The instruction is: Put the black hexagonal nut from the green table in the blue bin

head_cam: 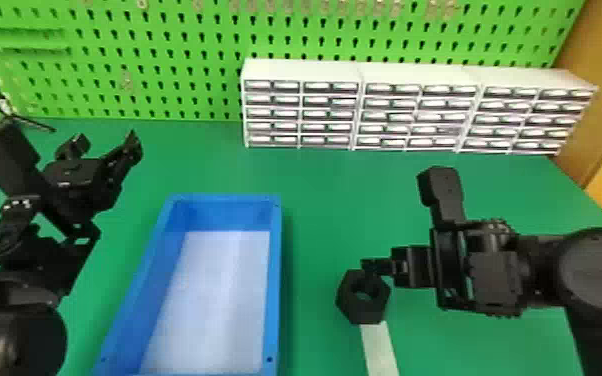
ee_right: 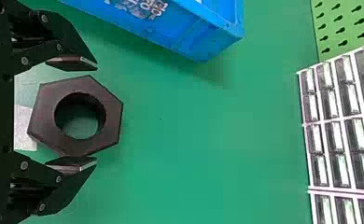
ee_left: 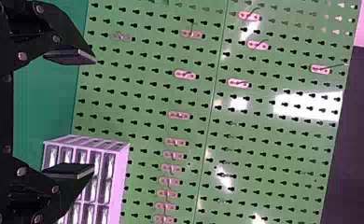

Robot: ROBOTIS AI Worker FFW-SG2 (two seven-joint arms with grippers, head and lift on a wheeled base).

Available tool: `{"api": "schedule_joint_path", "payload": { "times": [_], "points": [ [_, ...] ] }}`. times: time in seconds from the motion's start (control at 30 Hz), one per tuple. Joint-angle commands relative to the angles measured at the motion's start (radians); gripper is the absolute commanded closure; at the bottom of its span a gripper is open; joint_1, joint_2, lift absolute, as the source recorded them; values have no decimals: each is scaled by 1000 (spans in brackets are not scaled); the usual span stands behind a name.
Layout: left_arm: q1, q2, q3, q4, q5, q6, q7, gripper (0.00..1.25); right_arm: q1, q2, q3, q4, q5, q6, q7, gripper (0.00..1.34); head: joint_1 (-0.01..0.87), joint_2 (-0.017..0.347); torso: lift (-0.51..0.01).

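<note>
The black hexagonal nut (head_cam: 359, 316) is right of the blue bin (head_cam: 276, 280), at the far end of a pale strip. My right gripper (head_cam: 376, 266) is at the nut's far edge in the head view. In the right wrist view, the nut (ee_right: 44, 109) lies between the two parted fingers of my right gripper (ee_right: 96, 115), with a narrow gap beside the upper finger; contact at the lower one is unclear. My left gripper (head_cam: 107, 141) idles beyond the bin's far left side, and the left wrist view has this gripper (ee_left: 95, 112) open, holding nothing.
White drawer cabinets (head_cam: 305, 75) stand along the back of the green table (head_cam: 335, 185), before a green pegboard (head_cam: 165, 60). The pale strip (head_cam: 380, 350) runs from the nut toward the near edge. A thin black stand (head_cam: 32, 121) is at the far left.
</note>
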Motion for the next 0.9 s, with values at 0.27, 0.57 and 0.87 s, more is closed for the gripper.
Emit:
{"api": "schedule_joint_path", "payload": {
  "times": [0.27,0.57,0.87],
  "points": [
    [0,0,-2,4,0,-1,0,433,-12,-12,70,22,21,-28,0,535,692,8,-97],
    [1,1,1,4,3,-1,0,433,-10,-12,93,46,24,-51,0,535,692,8,-97],
    [0,1,1,5,2,0,0,433,-16,-2,105,80,30,-68,0,535,692,8,-97]
  ]
}}
